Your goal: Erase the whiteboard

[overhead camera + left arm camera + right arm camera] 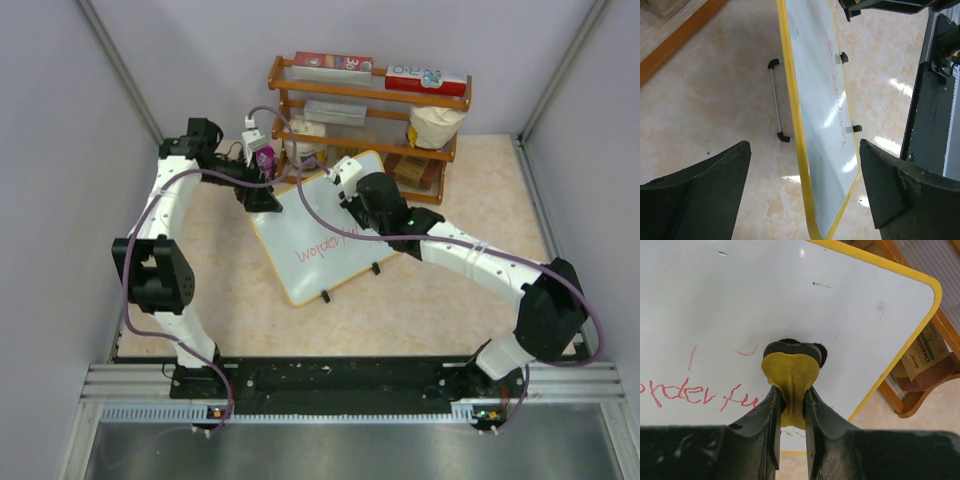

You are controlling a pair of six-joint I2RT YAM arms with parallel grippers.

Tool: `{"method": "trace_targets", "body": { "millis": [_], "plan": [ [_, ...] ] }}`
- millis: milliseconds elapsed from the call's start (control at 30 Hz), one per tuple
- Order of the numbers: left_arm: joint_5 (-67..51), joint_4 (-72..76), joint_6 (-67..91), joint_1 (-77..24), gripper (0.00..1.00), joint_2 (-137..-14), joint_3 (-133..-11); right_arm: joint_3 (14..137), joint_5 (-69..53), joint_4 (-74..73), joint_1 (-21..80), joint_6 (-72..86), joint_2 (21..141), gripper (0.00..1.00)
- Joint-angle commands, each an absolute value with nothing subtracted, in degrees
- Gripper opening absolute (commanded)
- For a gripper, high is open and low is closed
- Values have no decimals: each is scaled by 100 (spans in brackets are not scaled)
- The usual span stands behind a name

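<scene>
The whiteboard (pixel 312 222), white with a yellow frame and black feet, stands tilted at mid-table with red writing (pixel 322 248) on its lower part. My right gripper (pixel 791 390) is shut on a yellow eraser with a black felt face (pixel 791 371) and presses it against the board (pixel 765 295), right of the red writing (pixel 690 392). In the top view this gripper (pixel 348 186) is at the board's upper right. My left gripper (pixel 805 190) is wide open, its fingers on either side of the board's yellow edge (pixel 796 115) without touching it; in the top view it (pixel 262 197) is at the board's upper left corner.
A wooden rack (pixel 370 100) with boxes and a bag stands right behind the board. A small purple and white item (pixel 263 152) sits left of the rack. The board's metal stand bar (pixel 775 102) rests on the table behind it. Grey walls enclose the table.
</scene>
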State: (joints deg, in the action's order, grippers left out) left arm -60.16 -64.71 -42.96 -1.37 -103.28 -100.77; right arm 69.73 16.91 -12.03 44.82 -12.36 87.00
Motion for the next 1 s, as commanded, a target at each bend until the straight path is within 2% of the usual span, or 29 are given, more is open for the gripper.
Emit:
{"method": "trace_targets", "body": {
  "millis": [0, 100, 267, 333, 467, 600, 833, 967],
  "plan": [
    [-5959, -6372, -4201, -290, 91, -10406, -10204, 6926, 1802, -1020, 4456, -1195, 8350, 0],
    [-5915, -6258, -4166, -369, 83, -10433, -10178, 6899, 1776, -1020, 4456, -1169, 8323, 0],
    [-5906, -6205, -4131, -448, 63, -10477, -10169, 6873, 1767, -1011, 4465, -1143, 8314, 0],
    [-5897, -6205, -4140, -483, 58, -10485, -10151, 6855, 1784, -993, 4456, -1143, 8297, 0],
    [-5889, -6196, -4131, -510, 43, -10485, -10134, 6820, 1828, -923, 4447, -1143, 8279, 0],
    [-5906, -6188, -4131, -527, 25, -10485, -10116, 6785, 1846, -897, 4395, -1116, 8253, 0],
    [-5897, -6100, -4035, -562, 2, -10450, -10116, 6733, 1881, -888, 4351, -1028, 8165, 0],
    [-5845, -6047, -3929, -589, 0, -10433, -10108, 6653, 1697, -809, 4350, -897, 8156, 0]
  ]
}}
